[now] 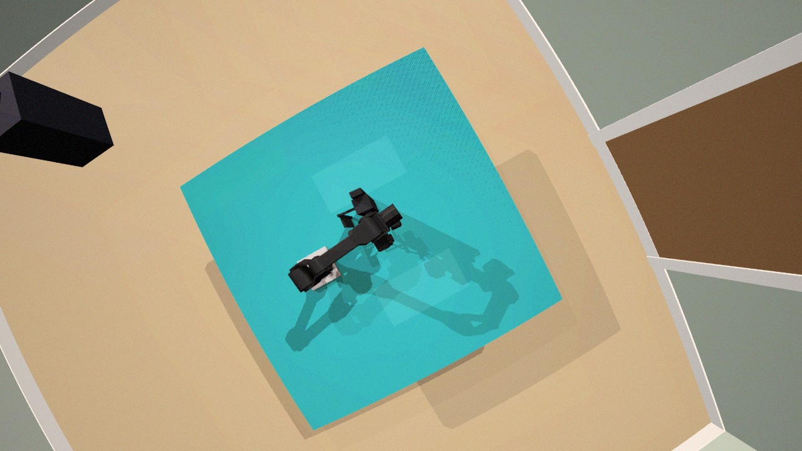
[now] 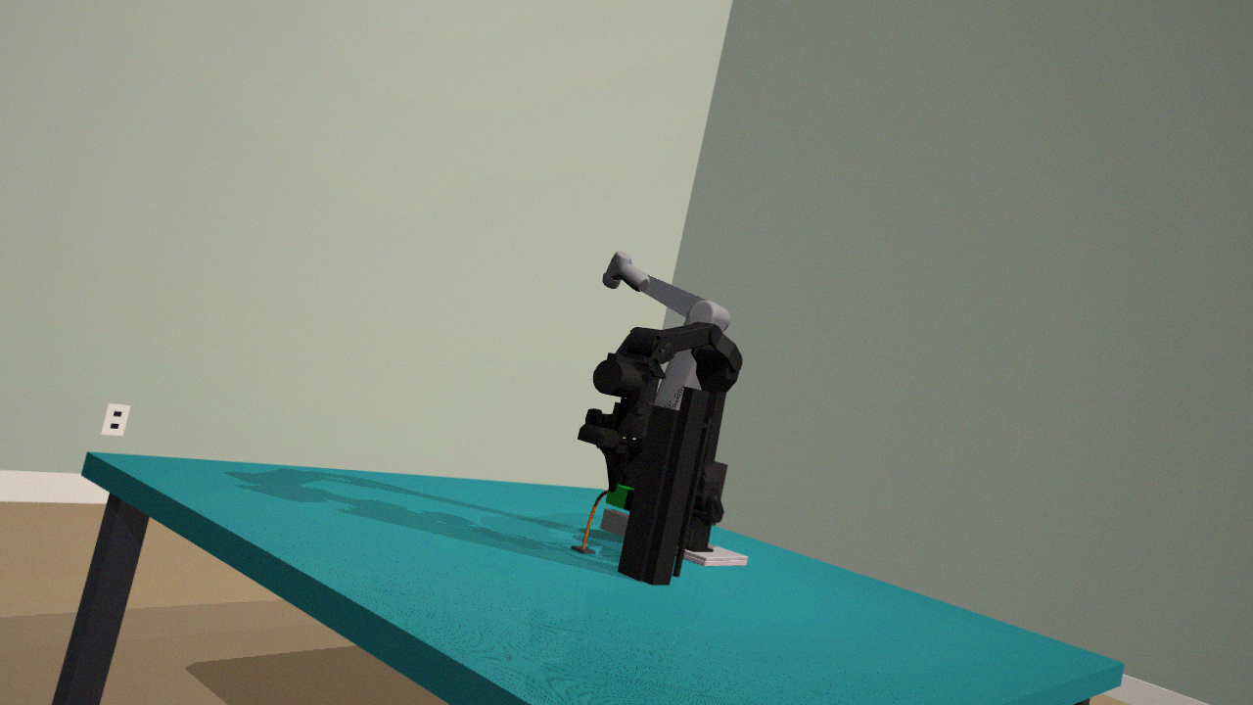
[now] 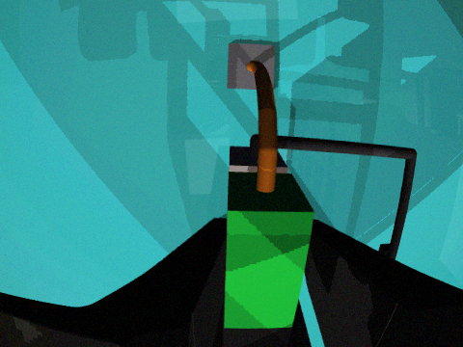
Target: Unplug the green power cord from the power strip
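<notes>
Green blocky plug [image 3: 266,266] pinched in black parallel-jaw gripper [image 3: 265,303] | pull straight up off grey power strip [image 2: 616,520] | keep orange cord [image 3: 265,129] slack, no twisting

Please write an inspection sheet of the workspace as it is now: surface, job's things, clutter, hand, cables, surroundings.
Surface: teal table, with arm shadows.
Job's things: green plug between the hand's fingers; grey power strip just under it, mostly hidden by the arm.
Clutter: black object with a thin bar frame beside the arm.
Hand: hand shut on the plug, pointing down.
Cables: orange cord runs from the plug to a small grey block on the table.
Surroundings: wall socket, tan floor.
</notes>
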`<state>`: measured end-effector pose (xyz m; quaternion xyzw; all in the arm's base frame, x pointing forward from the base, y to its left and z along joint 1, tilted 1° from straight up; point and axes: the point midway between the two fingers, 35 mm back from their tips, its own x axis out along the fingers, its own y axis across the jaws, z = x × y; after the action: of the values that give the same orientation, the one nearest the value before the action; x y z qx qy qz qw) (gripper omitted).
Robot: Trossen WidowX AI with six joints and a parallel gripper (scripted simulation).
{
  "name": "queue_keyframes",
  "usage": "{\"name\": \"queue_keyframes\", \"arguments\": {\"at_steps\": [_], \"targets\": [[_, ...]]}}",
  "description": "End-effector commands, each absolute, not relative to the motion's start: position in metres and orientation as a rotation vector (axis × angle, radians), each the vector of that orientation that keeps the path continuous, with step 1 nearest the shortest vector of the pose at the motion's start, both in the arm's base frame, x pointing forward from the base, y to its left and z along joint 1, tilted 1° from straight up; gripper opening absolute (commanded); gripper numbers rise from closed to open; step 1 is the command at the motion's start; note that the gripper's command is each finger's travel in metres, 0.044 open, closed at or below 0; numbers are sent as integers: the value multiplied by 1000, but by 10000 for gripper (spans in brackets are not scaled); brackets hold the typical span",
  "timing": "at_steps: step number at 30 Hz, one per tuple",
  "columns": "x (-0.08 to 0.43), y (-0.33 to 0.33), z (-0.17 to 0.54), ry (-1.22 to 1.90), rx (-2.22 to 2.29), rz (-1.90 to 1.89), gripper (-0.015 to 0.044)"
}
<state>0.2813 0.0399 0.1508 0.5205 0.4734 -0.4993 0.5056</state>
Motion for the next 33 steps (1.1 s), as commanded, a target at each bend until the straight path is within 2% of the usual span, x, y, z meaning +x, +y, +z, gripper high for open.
{"name": "queue_keyframes", "arguments": {"at_steps": [1, 3, 33], "targets": [[282, 40, 151, 1140, 1257, -1200, 28], [282, 40, 151, 1140, 1257, -1200, 0], [281, -7, 151, 1139, 1254, -1207, 0]]}}
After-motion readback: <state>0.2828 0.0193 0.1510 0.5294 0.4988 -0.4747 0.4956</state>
